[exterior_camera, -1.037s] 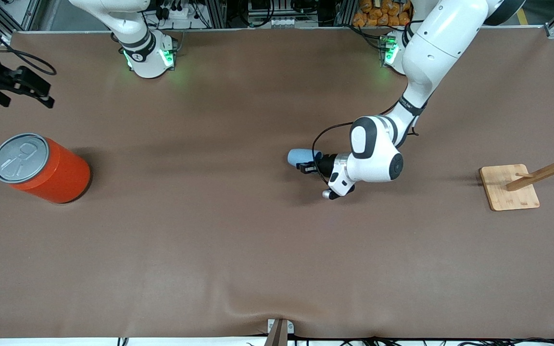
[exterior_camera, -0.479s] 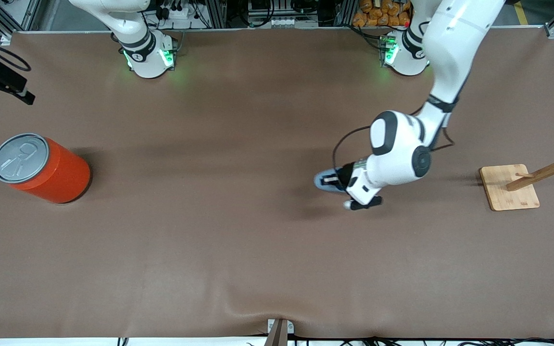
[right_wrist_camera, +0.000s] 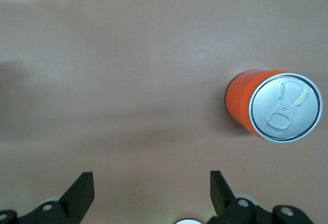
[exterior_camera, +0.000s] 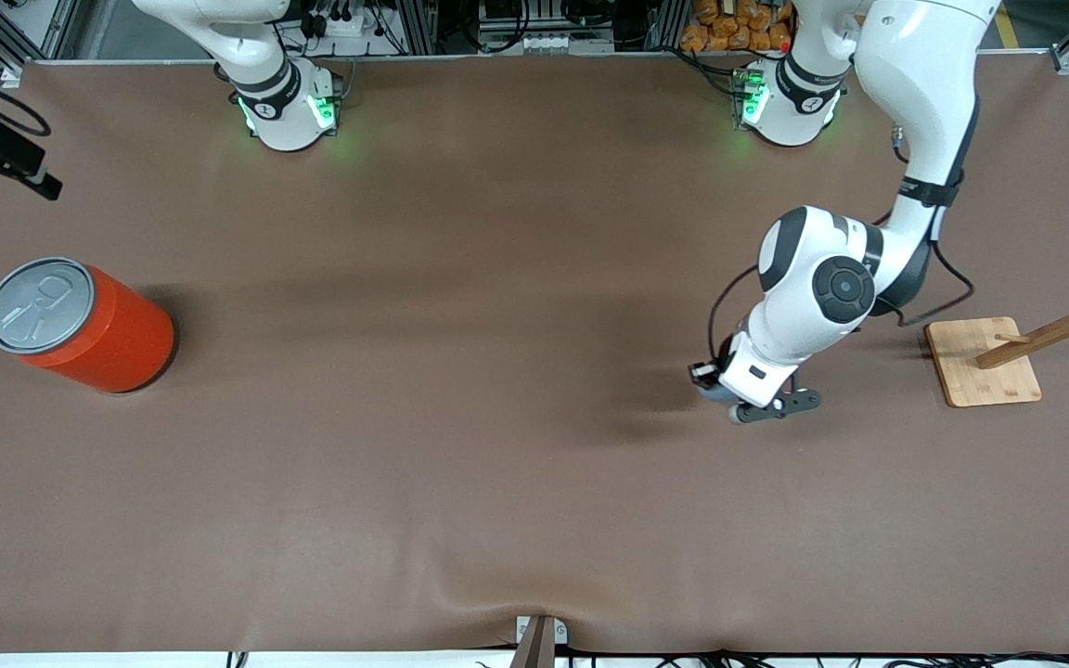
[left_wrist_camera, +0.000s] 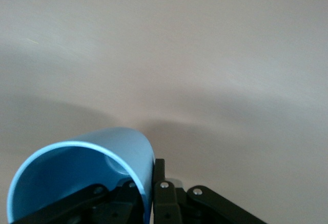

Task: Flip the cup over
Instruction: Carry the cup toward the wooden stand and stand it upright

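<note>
Left gripper (left_wrist_camera: 148, 203) first: its jaws are clamped on the wall of the cup (left_wrist_camera: 82, 175), one black finger (left_wrist_camera: 164, 201) pressed against the outside of the rim and the other reaching into the darker blue inside, and the light-blue cup's open mouth faces the wrist camera. From the front view the left gripper (exterior_camera: 715, 382) hangs low over the brown surface (exterior_camera: 460, 464), toward the left arm's end, and the cup is almost wholly hidden there under the white wrist, so only a sliver of blue-grey shows at the jaws; whether the cup touches the surface I cannot tell. A dark shadow lies on the surface just beside the gripper. Well apart from it, farther toward the left arm's end of the surface, sits a wooden rack (exterior_camera: 1008, 348) with a flat square base and slanted pegs. Over to the right gripper (right_wrist_camera: 151, 190): its jaws are spread wide with nothing between them, two dark fingertips (right_wrist_camera: 82, 190) apart in the right wrist view, and it waits up high at the right arm's end, looking down on the orange-red can (right_wrist_camera: 274, 107). That can (exterior_camera: 80, 323) stands upright on the surface at the right arm's end, grey pull-tab lid up, well apart from the cup.
</note>
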You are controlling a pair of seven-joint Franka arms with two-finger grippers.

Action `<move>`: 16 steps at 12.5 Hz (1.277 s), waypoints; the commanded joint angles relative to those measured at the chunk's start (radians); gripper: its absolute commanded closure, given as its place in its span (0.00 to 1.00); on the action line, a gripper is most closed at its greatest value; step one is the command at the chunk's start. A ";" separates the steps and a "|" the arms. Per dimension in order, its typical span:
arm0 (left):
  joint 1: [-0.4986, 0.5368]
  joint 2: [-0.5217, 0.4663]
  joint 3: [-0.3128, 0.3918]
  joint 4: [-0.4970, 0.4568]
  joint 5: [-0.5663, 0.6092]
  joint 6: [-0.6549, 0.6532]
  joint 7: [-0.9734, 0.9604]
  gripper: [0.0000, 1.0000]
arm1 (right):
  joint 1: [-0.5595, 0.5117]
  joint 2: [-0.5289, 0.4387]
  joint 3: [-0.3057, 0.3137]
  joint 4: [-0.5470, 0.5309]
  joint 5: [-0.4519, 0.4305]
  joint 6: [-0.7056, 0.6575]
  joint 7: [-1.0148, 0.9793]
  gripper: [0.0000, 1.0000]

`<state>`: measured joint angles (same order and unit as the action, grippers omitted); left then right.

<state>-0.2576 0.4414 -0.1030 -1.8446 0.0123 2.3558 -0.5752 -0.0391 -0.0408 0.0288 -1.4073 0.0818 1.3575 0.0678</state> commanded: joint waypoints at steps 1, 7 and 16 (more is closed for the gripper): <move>0.012 -0.004 0.020 -0.013 0.089 -0.004 -0.048 1.00 | 0.010 0.013 -0.012 0.028 -0.007 -0.026 0.001 0.00; -0.017 0.049 0.019 -0.008 0.103 -0.004 -0.051 0.57 | 0.007 0.013 -0.015 0.028 -0.008 -0.028 -0.008 0.00; 0.095 -0.136 0.016 0.199 0.087 -0.345 0.154 0.00 | 0.007 0.013 -0.015 0.028 -0.028 -0.028 -0.095 0.00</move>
<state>-0.2267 0.3538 -0.0781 -1.6477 0.0935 2.0554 -0.5001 -0.0336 -0.0406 0.0162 -1.4063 0.0708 1.3476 -0.0113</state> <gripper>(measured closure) 0.009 0.000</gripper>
